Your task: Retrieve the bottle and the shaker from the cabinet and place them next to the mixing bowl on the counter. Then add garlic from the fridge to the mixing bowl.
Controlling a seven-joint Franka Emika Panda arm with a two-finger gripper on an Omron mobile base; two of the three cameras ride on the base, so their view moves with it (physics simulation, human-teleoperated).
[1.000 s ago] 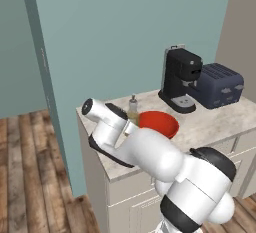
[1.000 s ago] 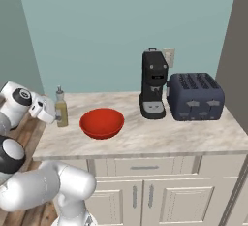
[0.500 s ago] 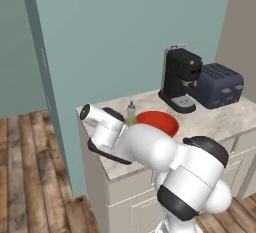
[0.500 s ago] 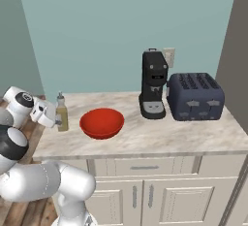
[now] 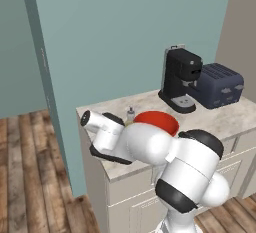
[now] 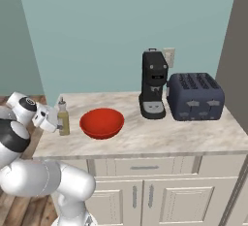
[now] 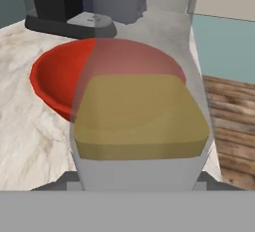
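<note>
The two-finger gripper is clamped around the small bottle of yellowish-olive liquid. The bottle stands upright on the beige marbled counter, just beside the shallow bright red mixing bowl.

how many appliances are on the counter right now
2. A black coffee machine stands behind and right of the red bowl, and a dark blue toaster sits just right of it. Nothing else appliance-like shows, though the arm hides part of the counter.

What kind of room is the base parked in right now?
A home kitchen, most likely. A marbled stone counter over panelled cabinet doors carries a black coffee machine, a dark blue toaster and a red mixing bowl. Wood plank flooring lies beside it.
</note>
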